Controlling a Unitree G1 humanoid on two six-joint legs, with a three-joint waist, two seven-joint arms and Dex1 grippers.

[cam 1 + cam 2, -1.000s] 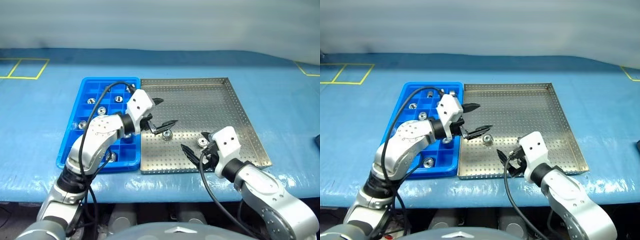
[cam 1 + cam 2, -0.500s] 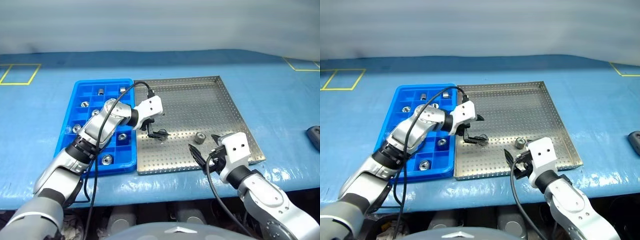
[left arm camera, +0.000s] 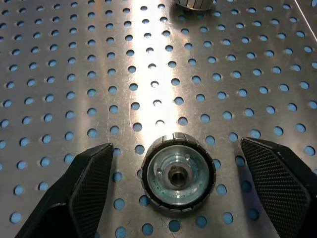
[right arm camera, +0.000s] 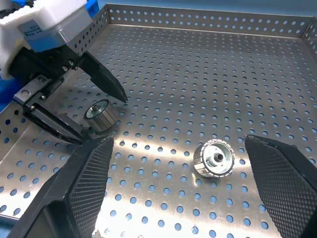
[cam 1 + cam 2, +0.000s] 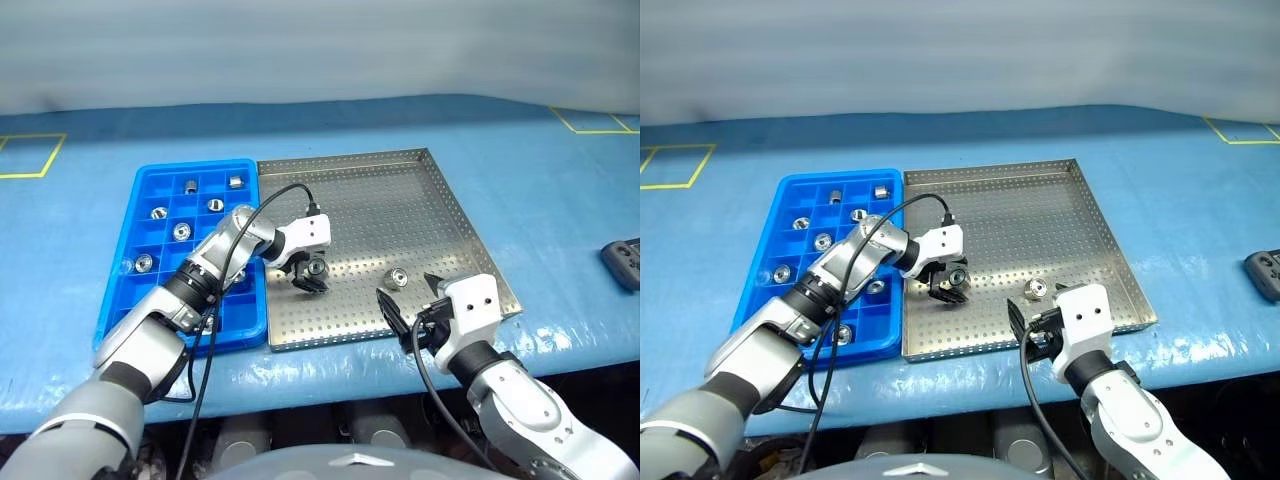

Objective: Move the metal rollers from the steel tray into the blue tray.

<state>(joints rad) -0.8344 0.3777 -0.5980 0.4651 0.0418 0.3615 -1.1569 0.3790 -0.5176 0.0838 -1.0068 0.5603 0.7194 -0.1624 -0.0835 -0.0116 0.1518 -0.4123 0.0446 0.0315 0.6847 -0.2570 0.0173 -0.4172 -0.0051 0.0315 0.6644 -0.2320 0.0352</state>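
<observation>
Bright blue gridded plastic tray (image 5: 150,300) on the left holds several small shiny metal rollers (image 5: 182,231). Left hand (image 5: 309,277), fingers apart, straddles one roller (image 3: 178,172) on the perforated steel tray (image 5: 400,200). Second roller (image 5: 397,277) lies nearby; right hand (image 5: 412,312) hovers, fingers apart, empty.

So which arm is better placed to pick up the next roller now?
The left. Its gripper is down in the steel tray with open jaws on either side of a roller. The right gripper hangs back from the other roller.

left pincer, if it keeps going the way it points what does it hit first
Most likely the metal roller lying between the open left pincer's fingers, then the steel tray floor beneath it; the remaining gap is hard to judge.
</observation>
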